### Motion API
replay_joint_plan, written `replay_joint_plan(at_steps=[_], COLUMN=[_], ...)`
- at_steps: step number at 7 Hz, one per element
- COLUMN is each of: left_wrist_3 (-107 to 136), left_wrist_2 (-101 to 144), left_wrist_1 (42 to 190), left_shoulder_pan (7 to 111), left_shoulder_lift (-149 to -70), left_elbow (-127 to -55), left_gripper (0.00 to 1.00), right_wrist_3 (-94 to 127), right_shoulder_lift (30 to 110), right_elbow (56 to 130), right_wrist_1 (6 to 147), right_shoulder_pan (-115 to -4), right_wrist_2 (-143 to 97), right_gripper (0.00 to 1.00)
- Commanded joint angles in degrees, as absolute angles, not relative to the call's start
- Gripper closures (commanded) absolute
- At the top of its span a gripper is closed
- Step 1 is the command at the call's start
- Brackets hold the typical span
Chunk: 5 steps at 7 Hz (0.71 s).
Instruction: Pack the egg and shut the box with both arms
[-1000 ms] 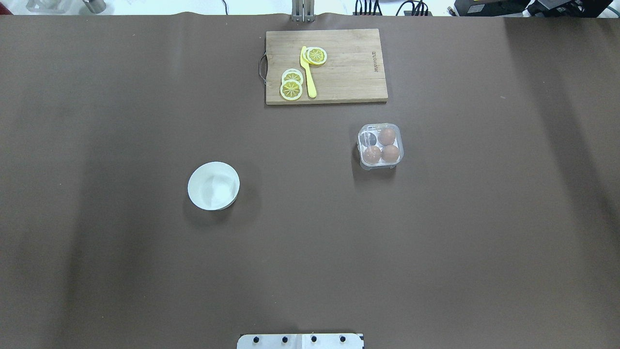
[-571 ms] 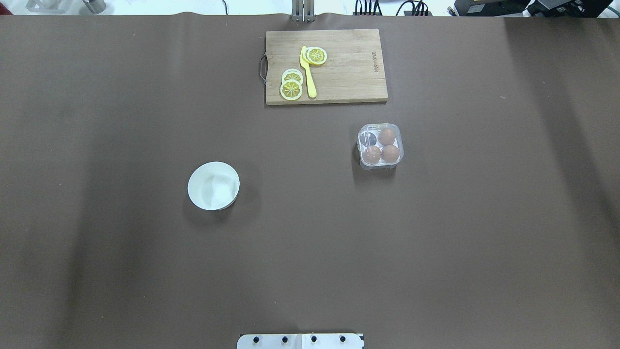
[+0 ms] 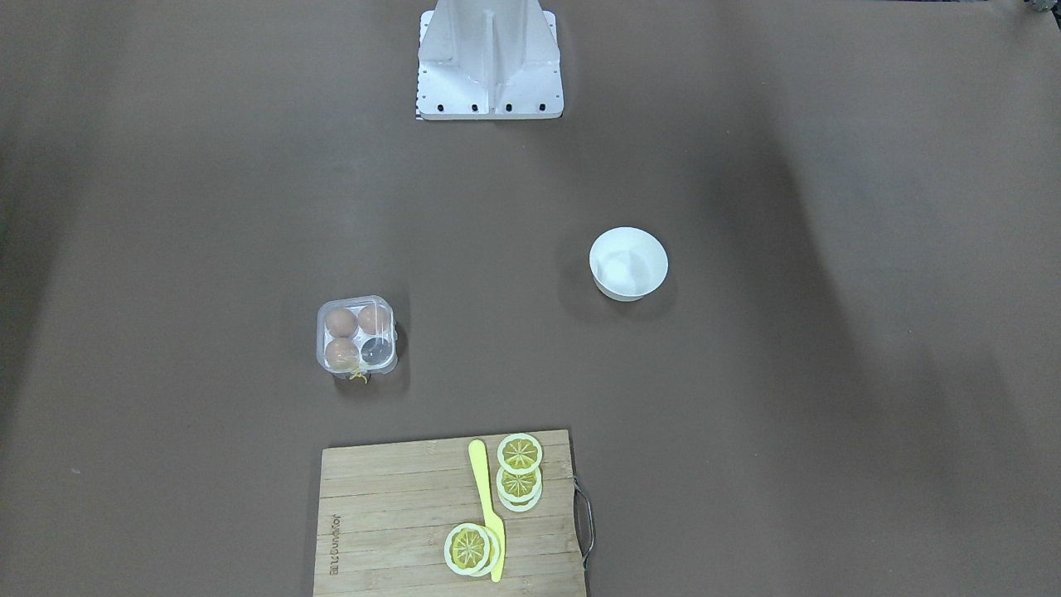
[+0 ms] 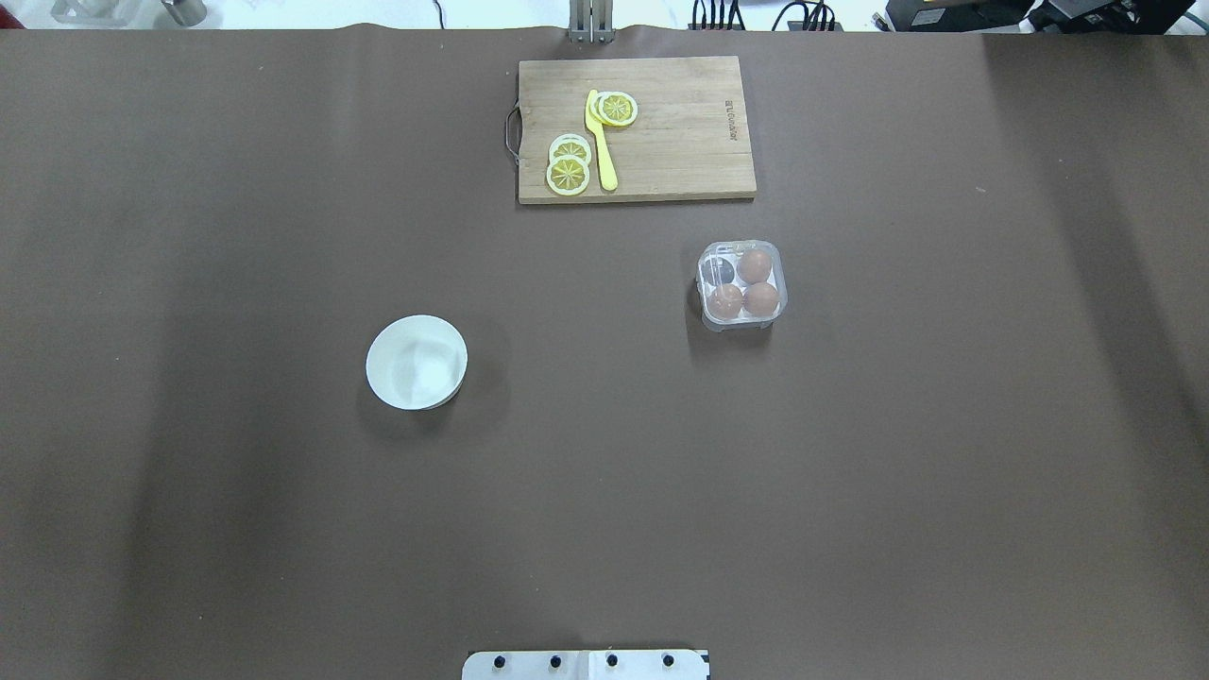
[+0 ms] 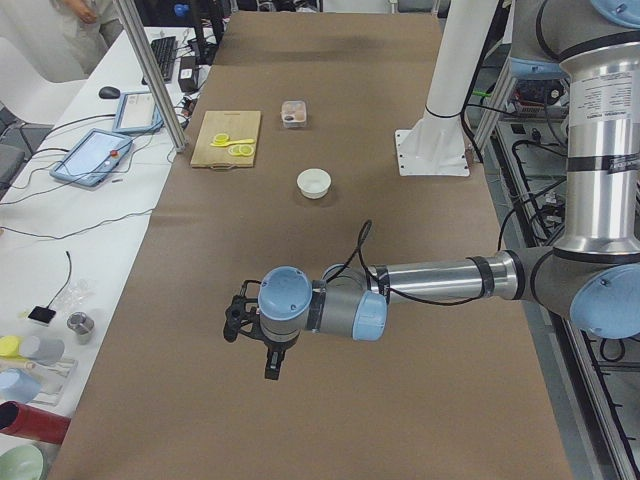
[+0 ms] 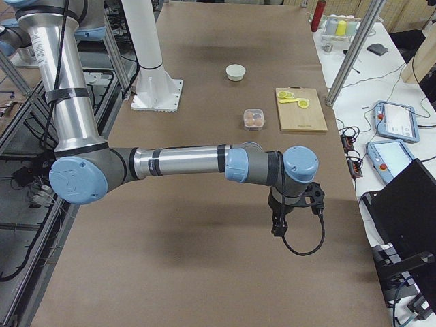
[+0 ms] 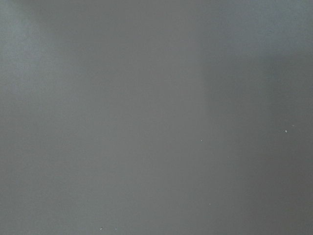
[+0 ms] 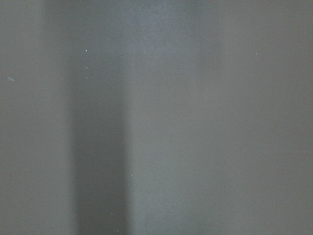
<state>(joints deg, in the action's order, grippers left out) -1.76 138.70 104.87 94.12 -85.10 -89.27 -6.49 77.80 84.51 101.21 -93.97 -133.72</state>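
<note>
The clear egg box (image 4: 741, 283) stands right of the table's middle; it also shows in the front view (image 3: 356, 335). Three tan-brown eggs lie in its cups, one of them at the far right (image 4: 754, 266). The far left cup (image 4: 718, 271) is empty. The lid seems to lie down over the cups. A bit of yellow string (image 3: 358, 377) hangs at its far side. The left gripper (image 5: 250, 322) and the right gripper (image 6: 310, 197) show only in the side views, far from the box, over bare table. I cannot tell whether they are open. Both wrist views show only brown table cover.
An empty white bowl (image 4: 417, 362) stands left of the middle. A wooden cutting board (image 4: 675, 142) with lemon slices (image 4: 568, 174) and a yellow knife (image 4: 602, 151) lies at the far edge. The white base plate (image 4: 586, 665) is at the near edge.
</note>
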Motion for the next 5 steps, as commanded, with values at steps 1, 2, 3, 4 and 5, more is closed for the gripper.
replay_joint_plan(at_steps=[1, 2, 3, 4, 5], left_wrist_3=[-1.8, -1.8, -1.8, -1.8, -1.8], left_wrist_2=[138.7, 138.7, 138.7, 138.7, 138.7], left_wrist_1=[104.9, 104.9, 104.9, 104.9, 104.9], left_shoulder_pan=[94.1, 94.1, 94.1, 94.1, 94.1], left_shoulder_lift=[-85.0, -85.0, -85.0, -85.0, -85.0], left_elbow=[-89.5, -89.4, -89.4, -89.5, -89.5], left_gripper=[0.02, 0.02, 0.02, 0.02, 0.02], right_wrist_3=[-6.9, -6.9, -6.9, -6.9, -6.9], right_shoulder_lift=[78.2, 78.1, 78.2, 78.0, 77.8], right_elbow=[84.5, 84.7, 84.7, 85.1, 85.1], right_wrist_1=[102.1, 102.1, 102.2, 102.0, 102.0], right_shoulder_pan=[-93.6, -93.6, -93.5, -93.3, -92.5], right_wrist_2=[-132.3, -132.4, -132.3, -132.4, -132.4], right_gripper=[0.01, 0.00, 0.00, 0.00, 0.00])
